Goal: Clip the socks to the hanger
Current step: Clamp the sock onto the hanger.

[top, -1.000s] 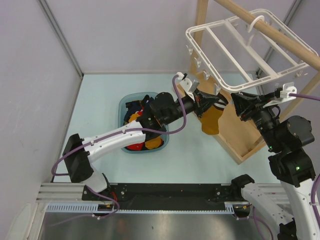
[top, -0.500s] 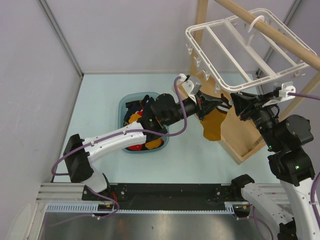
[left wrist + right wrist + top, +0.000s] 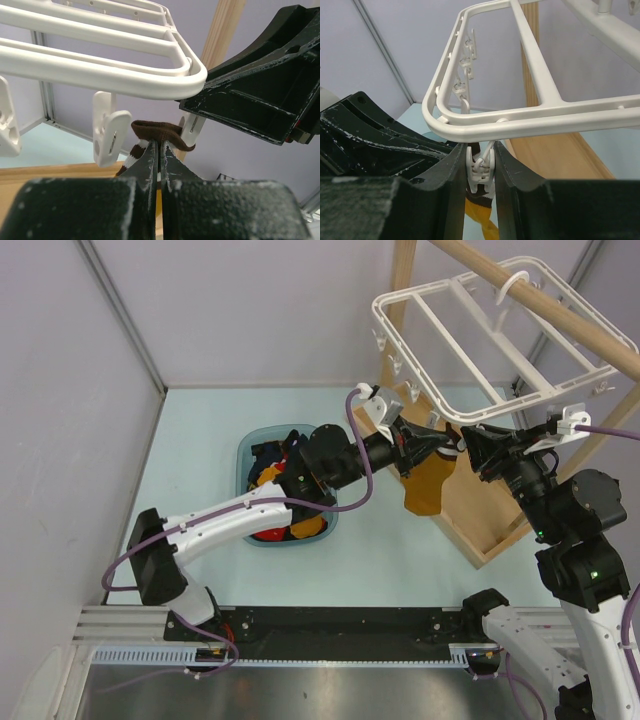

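While the right claw [image 3: 480, 159] pinches a corner clip [image 3: 481, 174], sock [image 3: 424, 488] hangs beside

Smooth plastic hanger [image 3: 100, 75] and clip [image 3: 480, 172], knitted sock [image 3: 155, 131]

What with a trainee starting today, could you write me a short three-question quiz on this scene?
1. True or false: the left gripper is shut on the dark, white-striped cuff of a mustard-yellow fabric sock.
2. The right gripper has its jaws: A) on the sock's toe; B) squeezing a small white plastic clip; C) wide open on nothing.
3. What does that clip dangle from?

Key: 1 true. 2 B. 3 the large white plastic rectangular hanger frame.
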You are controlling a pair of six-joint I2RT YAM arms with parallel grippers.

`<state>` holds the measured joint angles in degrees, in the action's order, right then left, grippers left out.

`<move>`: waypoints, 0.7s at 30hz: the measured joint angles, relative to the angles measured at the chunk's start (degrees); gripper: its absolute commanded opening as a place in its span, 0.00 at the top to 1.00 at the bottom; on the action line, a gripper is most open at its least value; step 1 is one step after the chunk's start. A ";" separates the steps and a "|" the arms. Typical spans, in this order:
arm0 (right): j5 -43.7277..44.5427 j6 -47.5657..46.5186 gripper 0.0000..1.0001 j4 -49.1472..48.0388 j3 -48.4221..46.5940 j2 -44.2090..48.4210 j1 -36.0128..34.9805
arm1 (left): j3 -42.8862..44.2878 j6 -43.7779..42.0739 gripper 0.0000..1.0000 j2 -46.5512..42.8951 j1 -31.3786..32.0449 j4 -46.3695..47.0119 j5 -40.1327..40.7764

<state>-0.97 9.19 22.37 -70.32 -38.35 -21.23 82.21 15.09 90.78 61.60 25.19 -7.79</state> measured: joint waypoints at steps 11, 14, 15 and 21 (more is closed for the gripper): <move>0.94 -0.13 1.00 0.07 0.00 0.42 0.00 | 1.11 0.11 1.00 1.16 0.92 -0.07 -0.57; 1.42 -0.28 1.00 0.02 0.00 0.83 0.00 | 1.11 0.13 1.00 1.16 1.25 -0.37 -0.79; 1.57 -0.33 1.00 0.00 0.00 0.92 0.00 | 1.11 0.13 1.00 1.16 1.29 -0.42 -0.94; 1.68 -0.92 1.00 0.04 0.00 1.03 0.00 | 1.11 0.15 1.00 1.16 1.38 -0.44 -1.49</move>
<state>0.71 8.27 22.41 -70.32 -37.32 -21.23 83.33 15.25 91.94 62.98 24.75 -9.28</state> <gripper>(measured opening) 0.290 0.010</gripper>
